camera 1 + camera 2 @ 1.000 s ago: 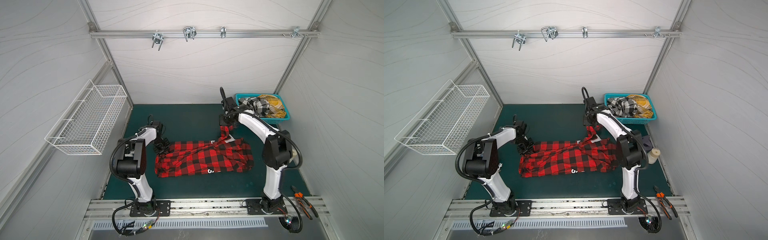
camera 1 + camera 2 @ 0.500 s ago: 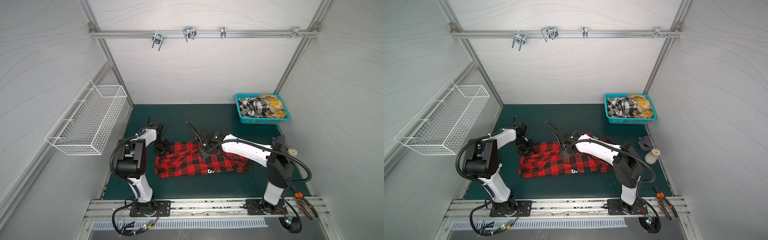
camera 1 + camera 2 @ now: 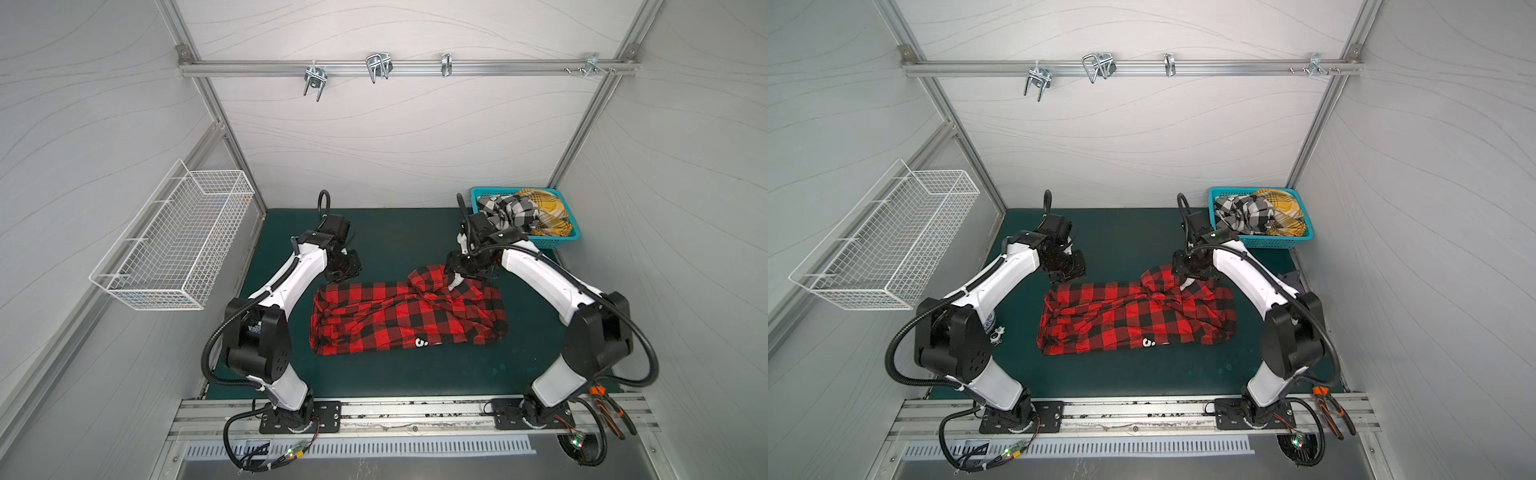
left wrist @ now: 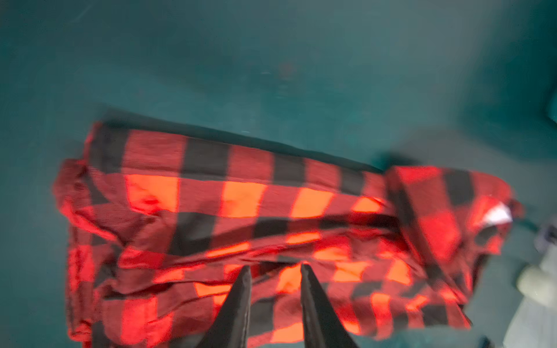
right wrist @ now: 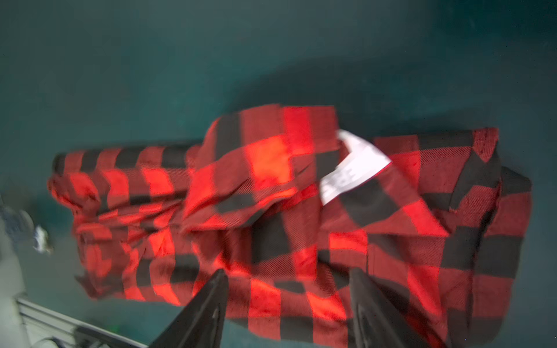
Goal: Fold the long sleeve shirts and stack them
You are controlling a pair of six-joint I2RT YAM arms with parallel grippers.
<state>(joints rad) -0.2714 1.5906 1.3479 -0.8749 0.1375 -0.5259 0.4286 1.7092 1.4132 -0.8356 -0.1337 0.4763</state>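
Lying rumpled on the dark green mat [image 3: 374, 232], the red-and-black checked flannel shirt [image 3: 409, 318] bunches by the right gripper [image 5: 288, 270], jaws wide, empty; left gripper [image 4: 275, 266] slightly parted, empty. Flatten bunch before folding.

The buffalo check shirt [image 3: 409, 318] is red and black, with white letters [image 3: 422, 342] on a black patch and a white label [image 5: 352, 168]. The mat [image 3: 395, 237] is dark teal and the plastic basket [image 3: 552, 242] turquoise. In it, one shirt [image 3: 505, 210] is black-and-white check and another [image 3: 544, 208] mustard-yellow plaid.
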